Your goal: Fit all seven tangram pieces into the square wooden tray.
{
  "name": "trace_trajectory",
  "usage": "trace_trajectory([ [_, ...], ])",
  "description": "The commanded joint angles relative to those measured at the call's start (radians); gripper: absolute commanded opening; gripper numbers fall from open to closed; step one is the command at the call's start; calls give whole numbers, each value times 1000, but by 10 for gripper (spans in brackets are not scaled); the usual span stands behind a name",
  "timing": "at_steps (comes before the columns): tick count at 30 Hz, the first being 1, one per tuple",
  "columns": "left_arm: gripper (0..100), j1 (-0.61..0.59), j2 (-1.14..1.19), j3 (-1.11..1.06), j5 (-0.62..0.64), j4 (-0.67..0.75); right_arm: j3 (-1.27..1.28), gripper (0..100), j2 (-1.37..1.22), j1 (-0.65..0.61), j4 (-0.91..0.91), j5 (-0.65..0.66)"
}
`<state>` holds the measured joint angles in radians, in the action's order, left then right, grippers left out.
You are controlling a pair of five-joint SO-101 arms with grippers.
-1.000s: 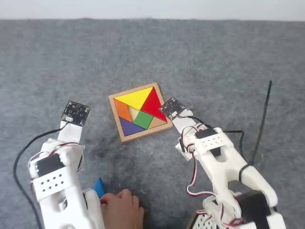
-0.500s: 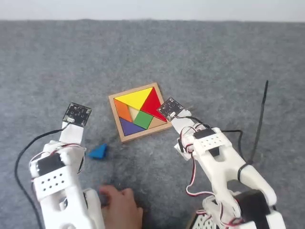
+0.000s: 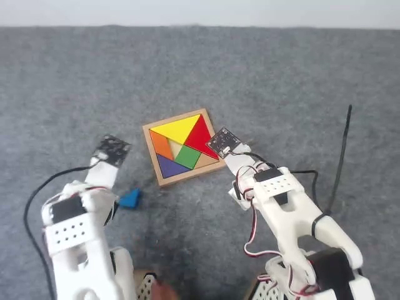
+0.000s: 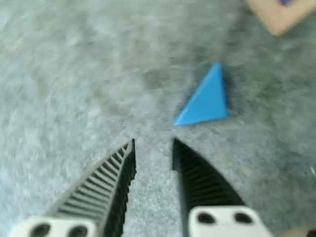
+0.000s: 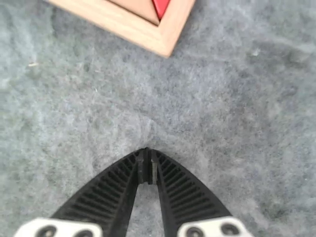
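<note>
High view, square wooden tray point(image 3: 191, 175): lies turned at an angle on the grey cloth point(image 3: 281, 81), between the two arms.
High view, pieces in tray: yellow triangle point(image 3: 175, 130), red triangle point(image 3: 201, 136), orange piece point(image 3: 160, 144), green piece point(image 3: 187, 155) and purple triangle point(image 3: 169, 165) lie flat inside; a tan triangle fills the corner nearest the right arm point(image 3: 287, 200).
High view, blue triangle point(image 3: 130, 199): flat on the cloth, outside the tray, just beside the left arm point(image 3: 75, 219) and near the tray's corner without touching it.
Left wrist view, left gripper point(image 4: 153, 145): jaws a little apart with nothing between them, hanging over the cloth.
Left wrist view, blue triangle point(image 4: 205, 101): lies just beyond the fingertips, apart from them; a tray corner point(image 4: 276, 17) shows farther off.
Right wrist view, right gripper point(image 5: 147, 154): jaws closed tip to tip, holding nothing, over bare cloth.
Right wrist view, tray point(image 5: 165, 39): one corner lies ahead of the gripper, well apart, with the red triangle point(image 5: 162, 6) inside it.
</note>
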<state>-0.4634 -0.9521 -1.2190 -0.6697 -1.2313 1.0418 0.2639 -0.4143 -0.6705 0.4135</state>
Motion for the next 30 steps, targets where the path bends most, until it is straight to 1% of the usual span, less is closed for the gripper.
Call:
trace_trajectory([
  [1, 190, 91, 198, 165, -101, -40, 3, 9, 13, -35, 13, -3],
  [5, 196, 103, 414, 268, -275, -46, 3, 9, 13, -35, 13, -3],
  [10, 209, 101, 600, 351, -338, -31, 3, 9, 13, -35, 13, -3],
  [14, 225, 104, 690, 349, -339, 81, 3, 9, 13, -35, 13, -3],
  [15, 226, 104, 706, 349, -334, 100, 3, 9, 13, -35, 13, -3],
  [19, 243, 104, 770, 349, -224, 190, 3, 9, 13, -35, 13, -3],
  [25, 243, 140, 787, 355, -198, 180, 3, 9, 13, -35, 13, -3],
  [30, 243, 201, 793, 363, -69, 160, 3, 9, 13, -35, 13, -3],
])
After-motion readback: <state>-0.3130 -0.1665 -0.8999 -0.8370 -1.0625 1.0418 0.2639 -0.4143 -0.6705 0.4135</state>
